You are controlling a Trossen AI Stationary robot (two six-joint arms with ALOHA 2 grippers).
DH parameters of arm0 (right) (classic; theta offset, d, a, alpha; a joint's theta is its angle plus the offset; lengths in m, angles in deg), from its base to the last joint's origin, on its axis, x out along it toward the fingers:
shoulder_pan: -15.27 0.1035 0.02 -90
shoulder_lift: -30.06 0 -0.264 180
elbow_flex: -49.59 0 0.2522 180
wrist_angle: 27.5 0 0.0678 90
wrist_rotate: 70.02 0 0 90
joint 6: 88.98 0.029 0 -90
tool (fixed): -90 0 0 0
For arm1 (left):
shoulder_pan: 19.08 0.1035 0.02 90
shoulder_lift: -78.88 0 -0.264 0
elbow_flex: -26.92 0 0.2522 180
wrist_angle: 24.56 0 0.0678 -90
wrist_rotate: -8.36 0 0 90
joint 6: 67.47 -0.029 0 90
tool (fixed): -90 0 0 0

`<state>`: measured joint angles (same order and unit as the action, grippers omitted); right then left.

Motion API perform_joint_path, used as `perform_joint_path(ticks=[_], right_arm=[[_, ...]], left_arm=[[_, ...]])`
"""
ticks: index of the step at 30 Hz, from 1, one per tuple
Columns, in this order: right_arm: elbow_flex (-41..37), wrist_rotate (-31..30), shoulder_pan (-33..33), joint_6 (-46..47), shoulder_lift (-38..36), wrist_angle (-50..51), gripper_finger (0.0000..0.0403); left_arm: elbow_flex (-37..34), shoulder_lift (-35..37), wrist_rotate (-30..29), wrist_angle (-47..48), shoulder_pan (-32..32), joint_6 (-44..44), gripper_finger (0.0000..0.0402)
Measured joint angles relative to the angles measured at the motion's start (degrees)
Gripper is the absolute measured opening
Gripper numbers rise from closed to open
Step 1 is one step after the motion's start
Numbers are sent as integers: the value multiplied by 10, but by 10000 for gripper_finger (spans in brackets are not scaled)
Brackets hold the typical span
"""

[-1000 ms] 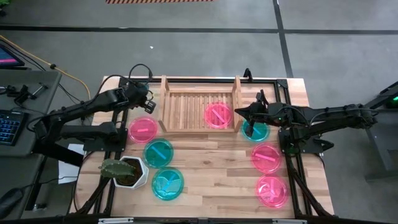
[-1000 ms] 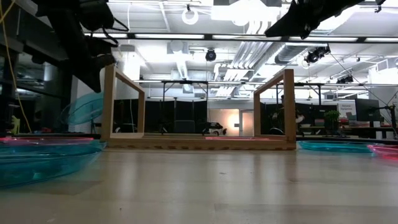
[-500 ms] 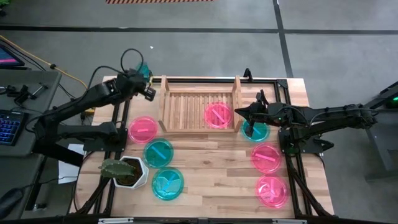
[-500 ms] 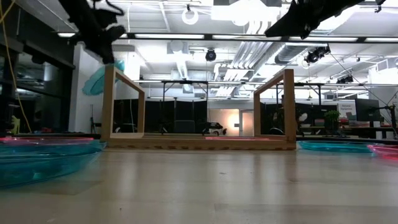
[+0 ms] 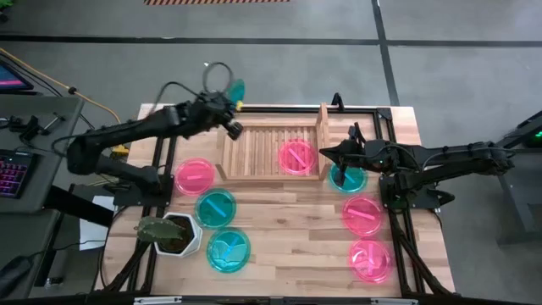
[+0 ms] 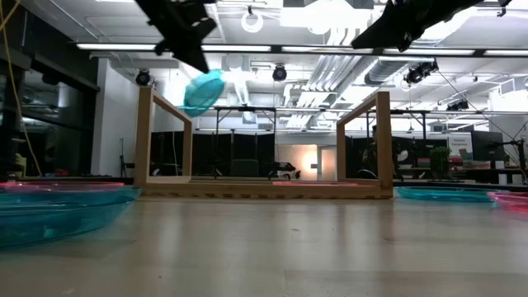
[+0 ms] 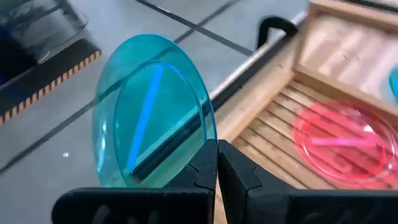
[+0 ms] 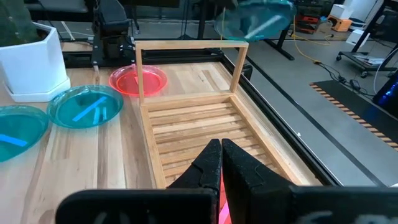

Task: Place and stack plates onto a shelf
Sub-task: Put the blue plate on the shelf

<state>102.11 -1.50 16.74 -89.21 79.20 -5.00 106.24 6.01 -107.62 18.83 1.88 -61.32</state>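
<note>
Left claw (image 5: 230, 108) clamped on rim of teal plate (image 7: 149, 109), plate held tilted in air over shelf's (image 5: 269, 152) far left corner. Pink plate (image 5: 296, 157) lies on shelf slats, right of left claw. Right claw (image 5: 341, 169) closed, empty, poised over another teal plate (image 5: 354, 180) on surface (image 5: 288, 229) beside shelf's right rail.
</note>
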Motion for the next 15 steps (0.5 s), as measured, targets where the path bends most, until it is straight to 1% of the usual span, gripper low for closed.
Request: perform_joint_path(ticks=[3, 7, 10, 15], right_arm=[[0, 0, 0, 0, 0, 0, 0], [0, -2, 0, 0, 0, 0, 0], [0, -2, 0, 0, 0, 0, 0], [0, -2, 0, 0, 0, 0, 0]], left_arm=[[34, -52, -20, -1, -37, -27, 0], [69, -101, -45, -4, -80, -59, 0], [75, -125, -47, -3, -108, -64, 0], [75, -166, -50, 31, -156, -60, 0]])
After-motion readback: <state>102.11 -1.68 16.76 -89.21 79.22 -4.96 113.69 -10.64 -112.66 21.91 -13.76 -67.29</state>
